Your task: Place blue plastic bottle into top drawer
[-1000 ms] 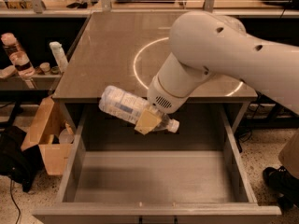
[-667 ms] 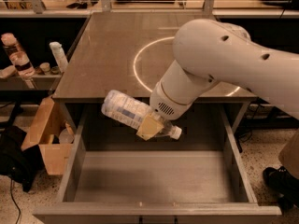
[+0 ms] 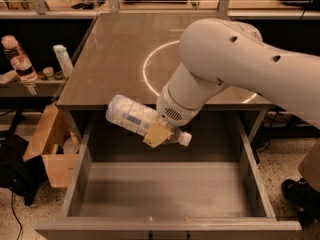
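Note:
The blue plastic bottle (image 3: 131,115) is clear with a white and pale-blue label and a small white cap at its right end. It lies tilted, cap end down to the right, held in the air over the back left of the open top drawer (image 3: 165,191). My gripper (image 3: 159,132) is shut on the bottle near its neck, with a tan finger pad (image 3: 156,134) pressed on its front side. The drawer is wide, grey and bare inside. My white arm reaches in from the upper right.
The grey table (image 3: 115,59) with a white ring marking lies behind the drawer. A cardboard box (image 3: 50,149) stands at the left of the drawer. A pink-capped bottle (image 3: 17,59) and a slim white bottle (image 3: 63,60) stand on a shelf at the far left.
The arm and the held bottle have hardly moved. The grip on the bottle has not changed.

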Available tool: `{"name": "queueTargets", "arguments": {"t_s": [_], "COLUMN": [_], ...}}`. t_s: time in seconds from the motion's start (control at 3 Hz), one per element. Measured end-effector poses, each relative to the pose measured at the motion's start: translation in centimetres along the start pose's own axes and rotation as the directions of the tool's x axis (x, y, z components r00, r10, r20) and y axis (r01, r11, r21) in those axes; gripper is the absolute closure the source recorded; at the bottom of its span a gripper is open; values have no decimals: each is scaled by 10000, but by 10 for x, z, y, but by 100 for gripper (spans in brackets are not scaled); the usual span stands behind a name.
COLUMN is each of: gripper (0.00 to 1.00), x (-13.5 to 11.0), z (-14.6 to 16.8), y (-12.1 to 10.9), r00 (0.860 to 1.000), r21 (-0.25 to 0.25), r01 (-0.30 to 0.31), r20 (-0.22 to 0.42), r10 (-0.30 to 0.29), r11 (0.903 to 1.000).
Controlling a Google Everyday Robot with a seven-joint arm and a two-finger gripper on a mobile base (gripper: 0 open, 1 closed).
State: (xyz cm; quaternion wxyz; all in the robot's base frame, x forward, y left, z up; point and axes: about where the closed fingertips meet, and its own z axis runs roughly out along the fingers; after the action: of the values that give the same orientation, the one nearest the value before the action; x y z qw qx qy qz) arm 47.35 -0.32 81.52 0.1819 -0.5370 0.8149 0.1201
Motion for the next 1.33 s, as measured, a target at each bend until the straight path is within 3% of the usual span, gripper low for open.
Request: {"name": "queueTargets", "arguments": {"t_s": [0.33, 0.67, 1.33], "gripper": [100, 100, 100], "x": [9, 31, 89], "z": [19, 43, 84], "y": [-11, -20, -14], "r00": [9998, 9979, 9841], "r21": [520, 721, 260], "r01": [-174, -554, -1621], "r20": [-128, -283, -700], "r10": [180, 576, 1635], "r11": [9985, 9959, 9864]}}
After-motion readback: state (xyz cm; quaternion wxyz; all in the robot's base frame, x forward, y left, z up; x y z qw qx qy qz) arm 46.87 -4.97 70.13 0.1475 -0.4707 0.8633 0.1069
